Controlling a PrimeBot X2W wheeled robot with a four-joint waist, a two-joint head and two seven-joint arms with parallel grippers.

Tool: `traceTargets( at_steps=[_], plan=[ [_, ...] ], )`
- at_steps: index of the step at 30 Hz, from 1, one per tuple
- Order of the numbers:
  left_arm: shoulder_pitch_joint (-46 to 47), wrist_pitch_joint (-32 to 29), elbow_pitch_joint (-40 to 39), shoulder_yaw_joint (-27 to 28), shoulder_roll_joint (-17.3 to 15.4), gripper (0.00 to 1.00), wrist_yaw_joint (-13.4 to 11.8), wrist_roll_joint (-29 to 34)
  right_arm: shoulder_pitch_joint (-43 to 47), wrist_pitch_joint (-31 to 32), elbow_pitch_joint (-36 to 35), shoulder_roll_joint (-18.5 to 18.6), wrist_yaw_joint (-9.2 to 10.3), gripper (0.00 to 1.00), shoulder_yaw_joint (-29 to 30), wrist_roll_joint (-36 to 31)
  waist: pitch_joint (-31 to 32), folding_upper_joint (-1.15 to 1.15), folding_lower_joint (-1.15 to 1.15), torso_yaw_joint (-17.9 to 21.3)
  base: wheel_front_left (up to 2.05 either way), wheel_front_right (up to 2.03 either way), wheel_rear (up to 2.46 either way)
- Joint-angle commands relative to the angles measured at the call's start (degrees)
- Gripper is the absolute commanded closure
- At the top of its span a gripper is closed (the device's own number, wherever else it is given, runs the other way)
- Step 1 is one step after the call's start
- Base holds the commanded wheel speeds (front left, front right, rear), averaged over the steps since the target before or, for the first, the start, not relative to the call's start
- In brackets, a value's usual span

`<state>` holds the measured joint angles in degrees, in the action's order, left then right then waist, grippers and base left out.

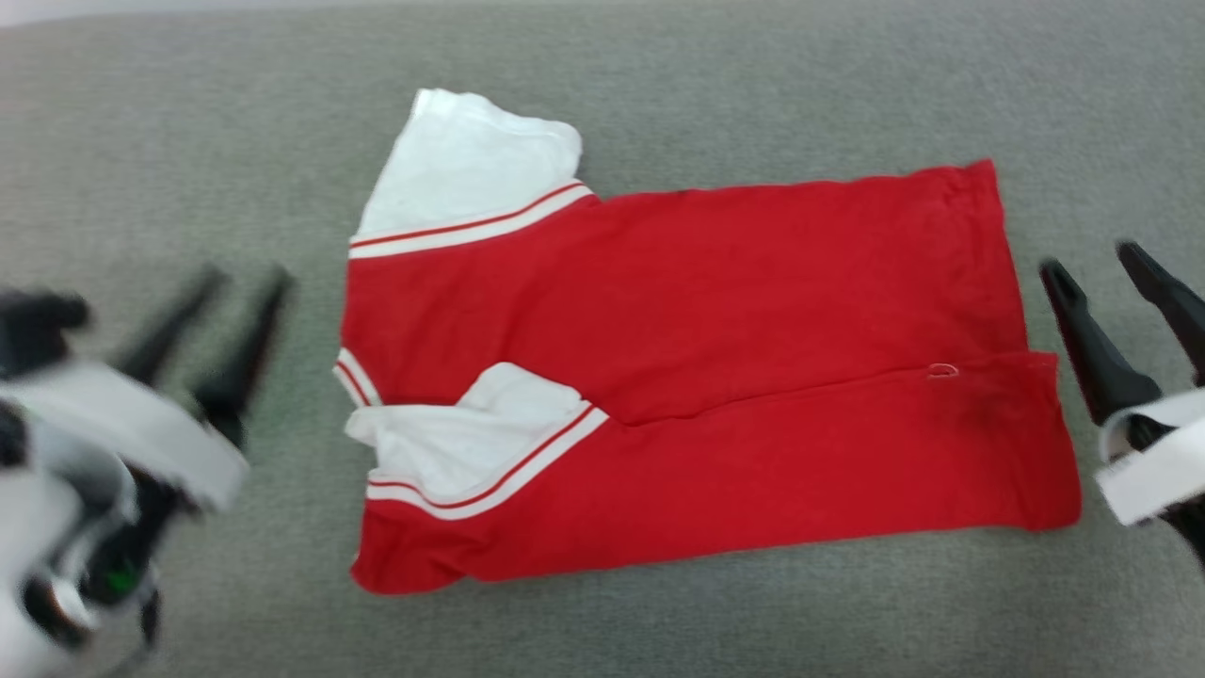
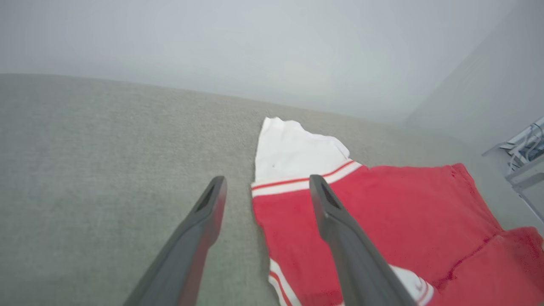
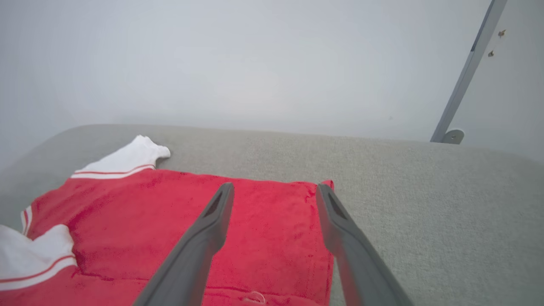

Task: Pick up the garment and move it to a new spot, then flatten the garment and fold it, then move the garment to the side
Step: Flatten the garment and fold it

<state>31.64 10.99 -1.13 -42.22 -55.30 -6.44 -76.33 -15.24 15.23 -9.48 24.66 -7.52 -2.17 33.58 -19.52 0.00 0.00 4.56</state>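
So, surface: grey fabric top, bears everything; the garment sits mid-field on it.
garment: red, flat, long axis across the head view, collar end toward robot's left, hem toward its right.
fold state: near long edge is laid over the body with near white sleeve tucked on top; far white sleeve sticks out flat. Reads as first lengthwise fold in, far side pending.
why crosswise: my guess is that each arm gets one short end.
left gripper: jaws wide, empty, off the cloth, near the collar end; blurred.
right gripper: jaws wide, empty, just beside the hem edge, not touching.
wrist views: each finger pair looks along its end toward the far corner, likely the next grab.
small loop: on the fold line, near the hem.
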Motion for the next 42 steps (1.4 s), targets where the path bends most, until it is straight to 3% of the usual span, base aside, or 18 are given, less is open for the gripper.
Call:
traceTargets(
  at_steps=[1, 6, 13, 17, 20, 24, 30, 31, 32, 33, 36, 42],
  plan=[
    [2.4, 1.0, 2.3, 1.2, 0.7, 0.00, -1.3, 1.3, -1.5, -3.2, 0.8, -1.6, 0.07, 0.00, -0.9, -0.5, -1.7, 0.00, 0.00, 2.1, 0.00, 0.00, 0.00],
    [12.6, -2.5, 10.9, 0.7, 2.5, 0.00, -0.6, 6.0, -4.1, -11.1, 4.0, -5.1, 0.07, 0.00, -2.6, 0.0, -4.8, 0.00, 0.00, 6.5, 0.00, 0.00, 0.00],
    [28.4, -12.4, 26.3, -0.2, 5.6, 0.00, 2.3, 8.5, -4.5, -18.3, 6.9, -5.6, 0.07, 0.00, -5.4, 0.4, -9.0, 0.00, 0.00, 13.1, 0.00, 0.00, 0.00],
    [34.4, -21.6, 33.6, -2.4, 5.8, 0.00, 5.7, 8.6, -3.6, -20.6, 7.3, -5.3, 0.07, 0.00, -5.6, 0.7, -10.3, 0.00, 0.00, 15.5, 0.00, 0.00, 0.00],
    [37.2, -31.8, 37.7, -3.9, 5.3, 0.00, 8.0, 6.4, -3.0, -21.2, 7.0, -5.2, 0.07, 0.00, -6.0, 1.0, -10.9, 0.00, 0.00, 16.8, 0.00, 0.00, 0.00],
    [41.1, -44.2, 40.8, -6.0, 3.9, 0.00, 8.3, 5.7, -3.0, -20.9, 6.0, -5.1, 0.07, 0.00, -7.0, 0.8, -12.1, 0.00, 0.00, 17.9, 0.00, 0.00, 0.00],
    [42.5, -54.5, 42.6, -7.0, 5.9, 0.00, 9.2, 2.1, -3.0, -20.2, 4.7, -4.9, 0.07, 0.00, -7.9, 0.4, -13.8, 0.00, 0.00, 18.0, 0.00, 0.00, 0.00],
    [42.5, -55.7, 42.7, -7.0, 6.5, 0.25, 9.3, 1.6, -3.3, -20.0, 4.6, -4.8, 0.08, 0.00, -7.9, 0.5, -13.9, 0.00, 0.00, 17.8, 0.00, 0.00, 0.00],
    [42.3, -56.7, 42.4, -7.3, 7.0, 0.42, 9.8, 1.3, -3.6, -19.9, 4.5, -4.7, 0.08, 0.00, -8.0, 0.5, -13.9, 0.00, 0.00, 17.7, 0.00, 0.00, 0.00],
    [42.2, -57.2, 42.3, -7.4, 7.4, 0.53, 9.9, 0.9, -4.0, -19.7, 4.3, -4.4, 0.07, 0.00, -8.2, 0.4, -14.0, 0.00, 0.00, 17.5, 0.00, 0.00, 0.00],
    [41.7, -58.2, 41.7, -7.6, 8.4, 1.00, 10.8, 0.1, -5.3, -18.9, 4.1, -3.7, 0.07, 0.00, -8.8, 0.3, -13.8, 0.00, 0.00, 16.8, 0.00, 0.00, 0.00],
    [42.0, -56.8, 41.2, -7.2, 8.8, 1.00, 11.5, 0.2, -9.2, -16.5, 4.2, -2.0, 0.07, 0.00, -10.9, 0.5, -13.8, 0.00, 0.00, 15.7, 0.00, 0.00, 0.00]
  ],
)
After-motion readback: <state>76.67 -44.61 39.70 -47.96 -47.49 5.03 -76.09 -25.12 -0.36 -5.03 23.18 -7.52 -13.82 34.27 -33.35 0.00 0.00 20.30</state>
